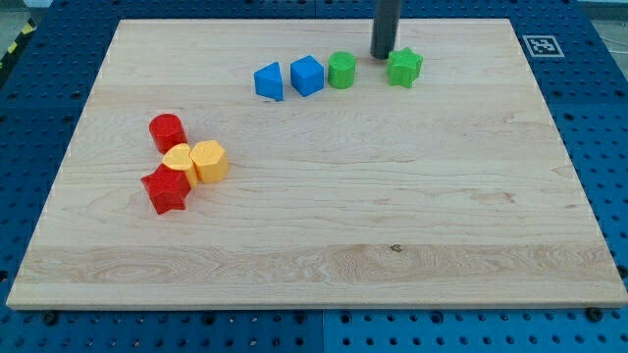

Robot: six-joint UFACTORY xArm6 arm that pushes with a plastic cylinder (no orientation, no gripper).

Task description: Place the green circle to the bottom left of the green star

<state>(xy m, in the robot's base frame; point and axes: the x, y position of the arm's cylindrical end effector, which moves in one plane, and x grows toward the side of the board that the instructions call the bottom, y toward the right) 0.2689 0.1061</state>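
The green circle [341,71] sits near the view's top, just right of the blue cube [307,75]. The green star [404,67] lies further to the view's right, about level with the circle. My tip [382,55] is down on the board between the two green blocks, slightly above them and closer to the star. It touches neither block as far as I can tell.
A blue triangular block [269,81] sits left of the blue cube. At the view's left is a cluster: red cylinder [168,131], yellow heart-like block [180,157], yellow hexagon [209,161], red star [166,188]. The wooden board [324,245] lies on a blue pegboard.
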